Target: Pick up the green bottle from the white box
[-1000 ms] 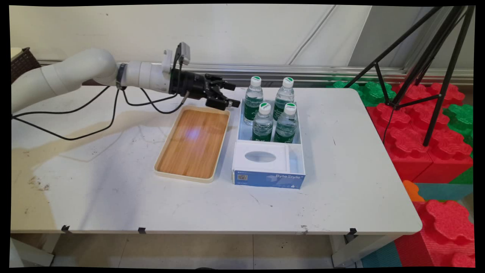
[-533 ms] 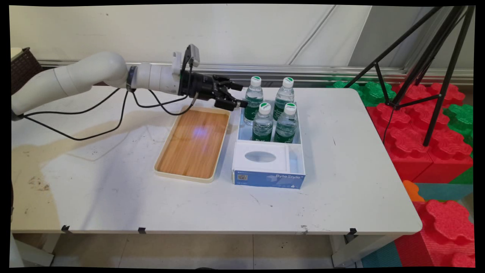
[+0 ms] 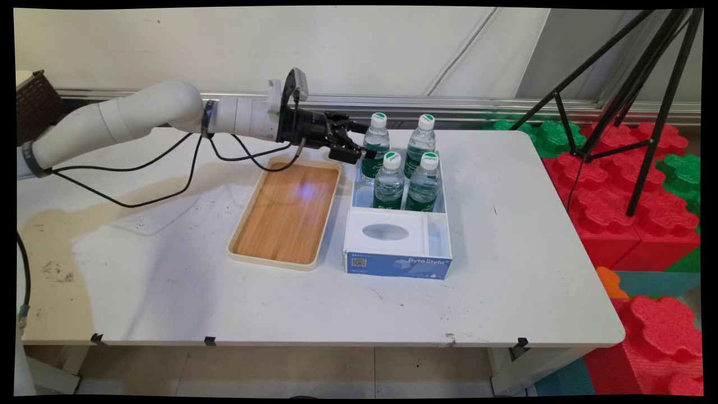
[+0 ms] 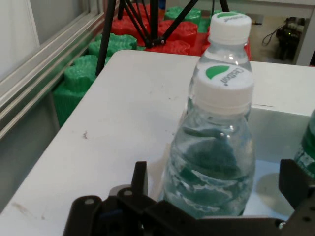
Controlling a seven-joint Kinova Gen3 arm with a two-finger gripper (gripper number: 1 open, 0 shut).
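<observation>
My pincer (image 3: 363, 140) reaches in level from the left, spread wide around the rear-left bottle (image 3: 375, 147), 1 finger on each side of it, not clenched on it. That bottle stands with 3 other bottles (image 3: 408, 171) in the far half of a white box (image 3: 396, 255) on the table (image 3: 505, 252). A wooden tray (image 3: 287, 212) lies just left of the box.

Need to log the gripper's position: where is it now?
In the main view the gripper is open around the back-left bottle in the box, just past the tray's far end.
</observation>
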